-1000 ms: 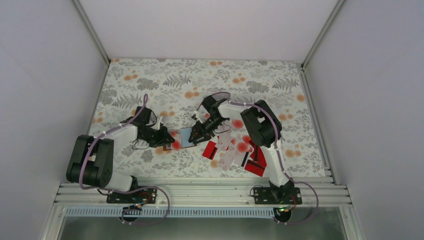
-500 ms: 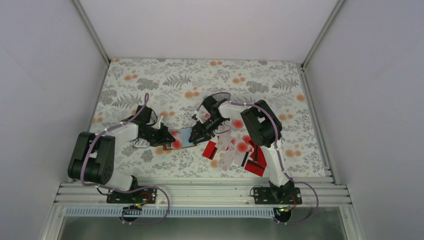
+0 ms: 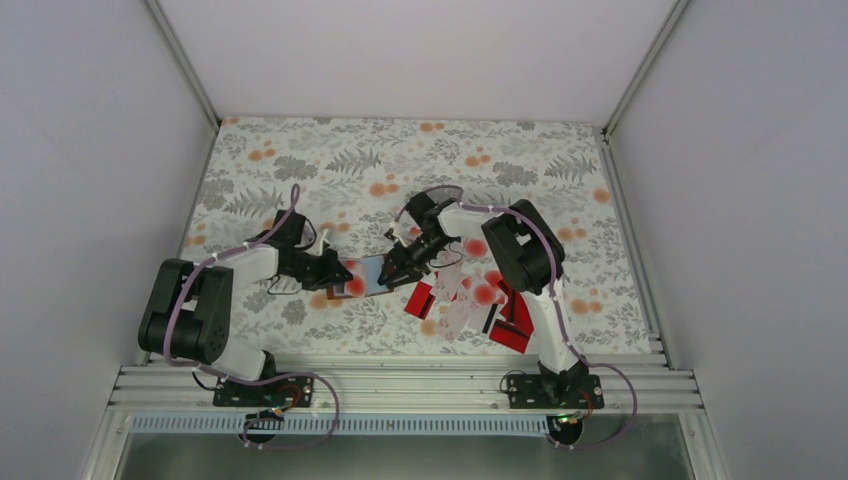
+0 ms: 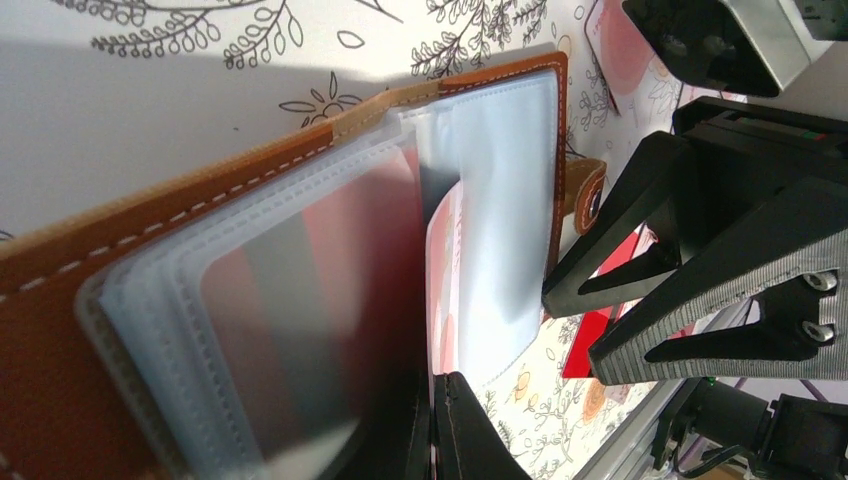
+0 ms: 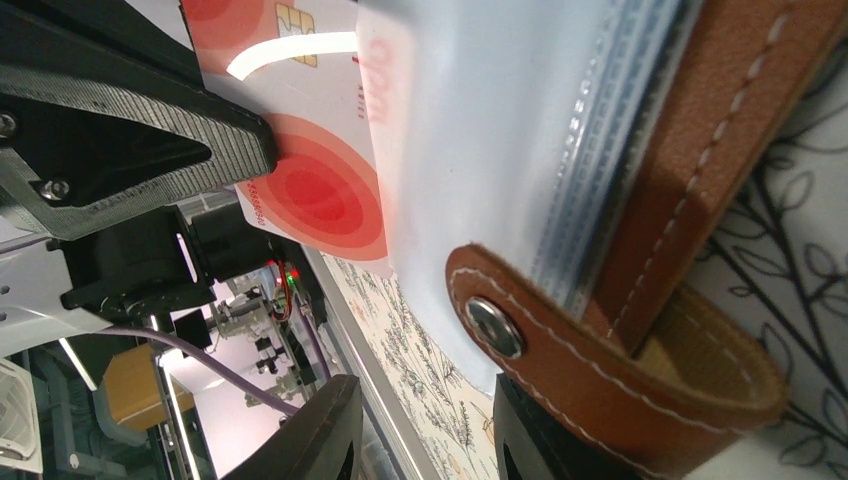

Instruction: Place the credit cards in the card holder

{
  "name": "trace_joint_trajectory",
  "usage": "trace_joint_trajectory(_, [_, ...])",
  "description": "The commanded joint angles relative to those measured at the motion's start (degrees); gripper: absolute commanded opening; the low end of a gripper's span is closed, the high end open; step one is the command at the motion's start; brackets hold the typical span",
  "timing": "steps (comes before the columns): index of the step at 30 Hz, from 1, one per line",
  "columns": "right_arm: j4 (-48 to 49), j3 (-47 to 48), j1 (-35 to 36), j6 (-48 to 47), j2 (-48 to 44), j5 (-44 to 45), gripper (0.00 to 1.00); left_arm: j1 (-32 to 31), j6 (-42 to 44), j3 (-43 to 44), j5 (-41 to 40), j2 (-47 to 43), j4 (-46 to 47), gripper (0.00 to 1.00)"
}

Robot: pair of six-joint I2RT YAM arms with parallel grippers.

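The card holder (image 3: 368, 273) lies open on the flower-printed table (image 3: 300, 170), a little left of the middle of the overhead frame, between the two grippers; its brown stitched cover is underneath and its pale see-through pockets (image 4: 500, 200) are fanned open above it. The left gripper (image 4: 435, 425) reaches in from the left of the overhead frame; in its own wrist view its fingers sit at the bottom edge, pressed together and pinching the edge of a white card (image 5: 320, 190) with red round blotches. That card is partly inside one pocket and partly out; its chip and one blotch show bare at the upper left of the right wrist view.

The right gripper (image 3: 390, 274) reaches in from the right of the overhead frame, jaws a narrow way apart. In the left wrist view one of its fingertips is at the holder's right edge, just beside the strap (image 5: 600, 370); the other is off the holder, over the table; nothing shows clamped between them. The strap, brown with a metal snap (image 5: 493, 327), curls off the cover at the lower right of the right wrist view.

The other credit cards (image 3: 470, 298) lie in an overlapping heap on the table, to the lower right of the holder in the overhead frame; some are red with a dark stripe, some white with red blotches; the right arm passes over part of the heap.
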Motion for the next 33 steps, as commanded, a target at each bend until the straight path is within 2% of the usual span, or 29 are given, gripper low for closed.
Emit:
trace_joint_trajectory(1, [-0.62, -2.06, 0.0, -1.41, 0.97, 6.18, 0.35, -0.17, -0.75, 0.3, -3.12, -0.39, 2.24, 0.02])
trace_joint_trajectory(33, [-1.51, -2.59, -0.13, -1.88, -0.25, 7.57, 0.33, -0.29, -8.12, -6.03, 1.31, 0.29, 13.99, 0.02])
